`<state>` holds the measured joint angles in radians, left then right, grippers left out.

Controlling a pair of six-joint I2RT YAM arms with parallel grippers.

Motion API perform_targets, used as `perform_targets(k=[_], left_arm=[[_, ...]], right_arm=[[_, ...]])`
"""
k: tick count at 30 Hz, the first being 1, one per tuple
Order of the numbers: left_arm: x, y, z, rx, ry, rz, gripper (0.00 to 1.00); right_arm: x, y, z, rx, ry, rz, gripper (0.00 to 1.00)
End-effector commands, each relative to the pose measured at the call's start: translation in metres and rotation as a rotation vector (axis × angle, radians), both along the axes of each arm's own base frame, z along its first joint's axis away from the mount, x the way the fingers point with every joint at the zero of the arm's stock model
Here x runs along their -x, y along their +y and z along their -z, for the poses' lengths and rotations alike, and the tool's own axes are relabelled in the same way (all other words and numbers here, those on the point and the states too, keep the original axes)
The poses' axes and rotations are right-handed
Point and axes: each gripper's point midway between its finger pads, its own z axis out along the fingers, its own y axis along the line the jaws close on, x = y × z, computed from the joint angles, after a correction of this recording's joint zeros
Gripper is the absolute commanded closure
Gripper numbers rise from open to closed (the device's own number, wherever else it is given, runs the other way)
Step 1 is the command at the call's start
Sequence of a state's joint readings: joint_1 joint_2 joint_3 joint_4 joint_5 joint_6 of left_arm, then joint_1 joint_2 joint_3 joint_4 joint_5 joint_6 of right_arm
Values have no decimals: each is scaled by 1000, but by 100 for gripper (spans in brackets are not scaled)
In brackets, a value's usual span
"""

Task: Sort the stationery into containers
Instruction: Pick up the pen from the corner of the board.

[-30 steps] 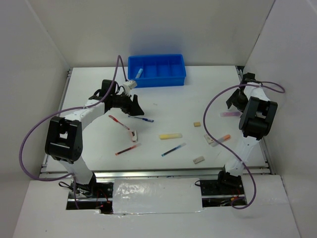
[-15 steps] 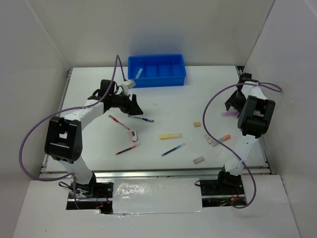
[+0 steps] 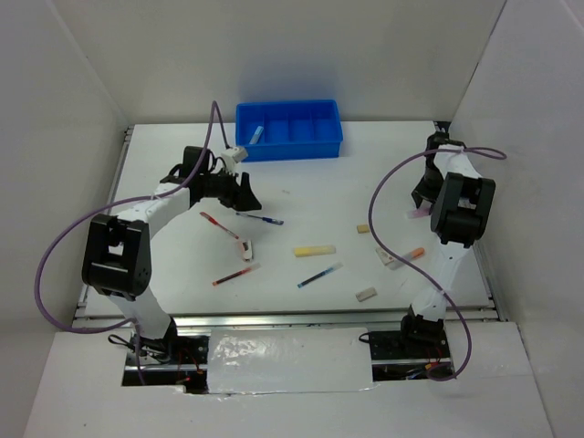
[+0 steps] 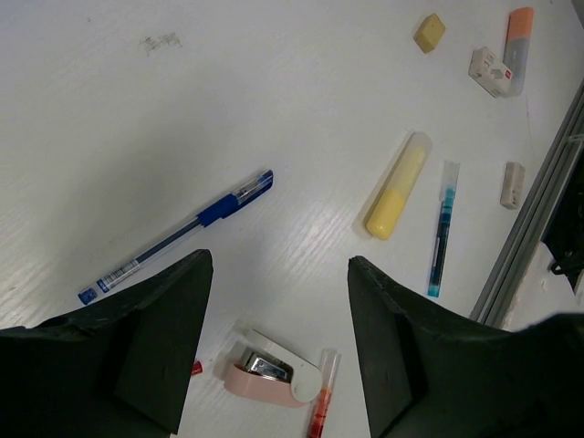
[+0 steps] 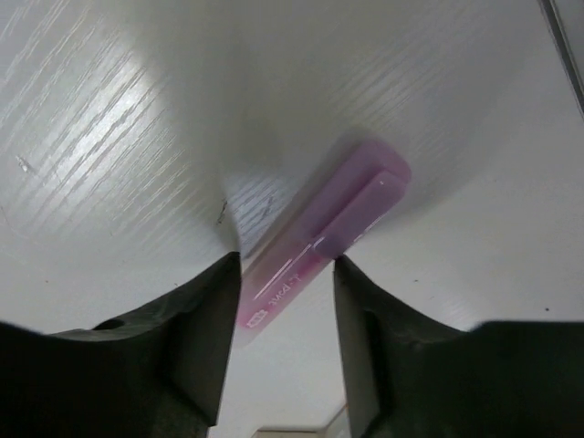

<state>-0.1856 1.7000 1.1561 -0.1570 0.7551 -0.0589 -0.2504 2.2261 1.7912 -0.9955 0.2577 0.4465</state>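
The blue four-compartment tray (image 3: 289,128) stands at the back of the table with one blue pen (image 3: 256,135) in its left compartment. My left gripper (image 3: 242,192) is open and empty, hovering above a blue pen (image 3: 260,218); that blue pen (image 4: 178,237) lies just ahead of the gripper (image 4: 278,274). My right gripper (image 3: 422,203) is open, low at the right edge, with its jaws either side of a purple marker (image 5: 319,228) lying slantwise on the table. The yellow bar (image 3: 314,249), a teal pen (image 3: 319,275), red pens (image 3: 235,274), erasers (image 3: 366,294) and the orange-tipped marker (image 3: 412,254) lie loose.
A small pink and white stapler (image 4: 274,370) lies beside a red pen (image 4: 321,411) under my left gripper. A beige eraser (image 4: 429,32) and a white eraser (image 4: 488,71) lie further off. White walls enclose the table; a metal rail (image 3: 274,318) runs along the near edge.
My right gripper has moved slightly left, down over the purple marker. My left gripper has barely shifted.
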Motion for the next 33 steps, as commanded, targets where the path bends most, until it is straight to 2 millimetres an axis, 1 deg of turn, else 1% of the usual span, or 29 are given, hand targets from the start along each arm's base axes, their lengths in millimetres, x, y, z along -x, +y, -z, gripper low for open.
perform_targets(k=[1, 3, 4, 5, 8, 10, 12, 13, 15, 17, 19, 20, 21, 25, 28, 31, 32, 33], left_arm=[[-11, 4, -6, 10, -16, -15, 27], [-13, 7, -4, 17, -3, -24, 27], [-15, 8, -5, 20, -3, -26, 27], [-17, 10, -5, 23, -2, -33, 27], [-19, 13, -5, 24, 1, -37, 27], [-18, 15, -5, 24, -2, -38, 27], [-19, 16, -7, 25, -4, -43, 27], [-19, 16, -8, 27, -6, -44, 27], [-18, 16, -10, 26, -9, -46, 27], [-18, 17, -12, 28, -17, -49, 27], [-16, 17, -14, 31, -17, -52, 27], [-16, 17, -16, 33, -19, -52, 27], [-16, 17, -17, 35, -21, -53, 27], [-14, 16, -22, 42, -20, -57, 28], [-15, 17, -24, 45, -18, -64, 27], [-15, 16, -26, 54, -15, -67, 28], [-15, 15, -27, 57, -16, -69, 28], [-15, 16, -27, 56, -18, -72, 28]], right_arm=[[-2, 4, -7, 58, 26, -42, 50], [-4, 9, -4, 35, 27, -65, 59], [-3, 12, -2, 23, 36, -66, 61], [-4, 15, 0, 14, 37, -82, 66], [-2, 26, 4, -1, 67, -118, 69], [0, 35, 8, -21, 83, -139, 68], [4, 40, 12, -32, 96, -156, 64], [5, 44, 12, -35, 100, -176, 58], [9, 47, 13, -38, 106, -187, 52], [16, 50, 17, -39, 117, -190, 51], [19, 49, 13, -32, 100, -193, 51], [22, 49, 18, -34, 90, -193, 51], [21, 51, 11, -41, 55, -200, 54], [26, 56, 13, -60, 43, -255, 57], [26, 57, 12, -71, 57, -267, 62], [25, 57, 13, -74, 69, -264, 72], [24, 57, 13, -75, 70, -266, 80], [24, 57, 14, -78, 73, -264, 85]])
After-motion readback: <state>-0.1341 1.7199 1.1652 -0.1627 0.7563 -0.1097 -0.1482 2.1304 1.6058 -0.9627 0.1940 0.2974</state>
